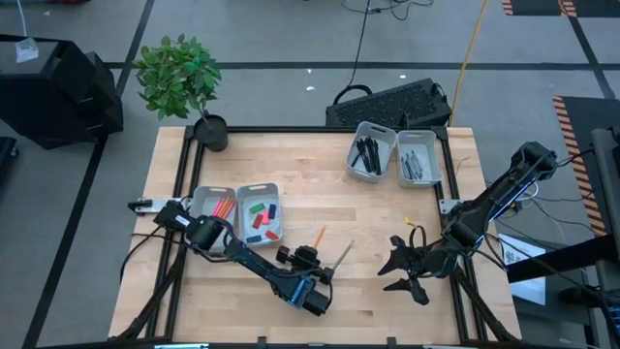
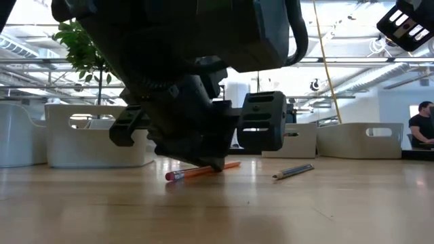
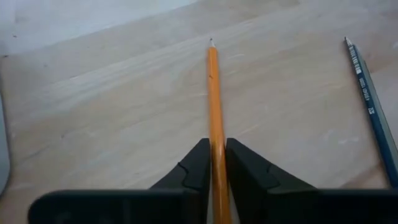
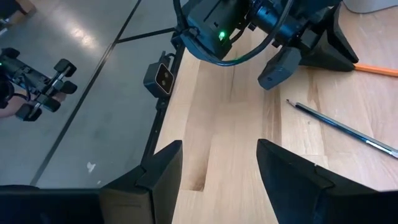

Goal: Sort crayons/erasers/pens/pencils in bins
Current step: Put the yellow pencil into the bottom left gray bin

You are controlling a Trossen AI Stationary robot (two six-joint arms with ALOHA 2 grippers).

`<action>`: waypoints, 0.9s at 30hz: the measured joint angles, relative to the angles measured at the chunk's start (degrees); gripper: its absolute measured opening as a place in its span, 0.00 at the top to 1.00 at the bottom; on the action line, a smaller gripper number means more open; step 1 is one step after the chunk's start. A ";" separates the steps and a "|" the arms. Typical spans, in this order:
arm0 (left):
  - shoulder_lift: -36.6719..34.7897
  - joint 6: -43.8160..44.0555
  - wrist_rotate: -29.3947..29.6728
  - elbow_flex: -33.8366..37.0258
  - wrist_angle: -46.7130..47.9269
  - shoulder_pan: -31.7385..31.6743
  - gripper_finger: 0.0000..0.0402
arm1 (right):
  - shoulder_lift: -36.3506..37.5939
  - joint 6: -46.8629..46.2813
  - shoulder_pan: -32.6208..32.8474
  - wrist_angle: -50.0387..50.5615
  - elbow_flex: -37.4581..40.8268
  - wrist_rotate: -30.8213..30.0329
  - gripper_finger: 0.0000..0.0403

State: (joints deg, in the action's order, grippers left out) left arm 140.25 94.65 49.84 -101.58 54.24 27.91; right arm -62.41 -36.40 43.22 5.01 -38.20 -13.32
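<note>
An orange pencil (image 3: 213,87) with a pink eraser end (image 2: 174,176) lies near the middle of the table, and my left gripper (image 3: 216,146) is shut on it. A dark blue-grey pencil (image 1: 342,255) lies loose on the wood just to its right. My right gripper (image 4: 217,168) hovers open over the near right part of the table (image 1: 399,269), with nothing between its fingers. Four light-grey bins stand in two pairs. The left pair (image 1: 238,211) holds orange-pink sticks and coloured erasers. The far right pair (image 1: 395,153) holds black pens and grey sticks. My left gripper pinches the orange pencil's shaft (image 3: 215,140) between its two fingers, which slant down from the table's near side. The pencil runs straight out between the fingers, its sharpened tip (image 3: 211,42) pointing away. The eraser end sticks out behind. The pencil stays low, at or just above the wood.
A potted plant (image 1: 179,82) stands at the far left corner. A black bag or case lies beyond the far edge. Bare wood stretches between the two bin pairs and along the near edge. A person (image 2: 420,125) sits in the room behind.
</note>
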 joint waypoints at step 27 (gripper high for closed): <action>4.21 2.45 7.61 0.07 -2.01 1.01 0.78 | 0.00 -0.42 -0.32 -0.04 0.00 -0.33 0.50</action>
State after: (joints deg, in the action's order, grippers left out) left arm 144.46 97.10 57.45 -101.51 52.24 28.92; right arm -62.41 -36.82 42.90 4.97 -38.20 -13.65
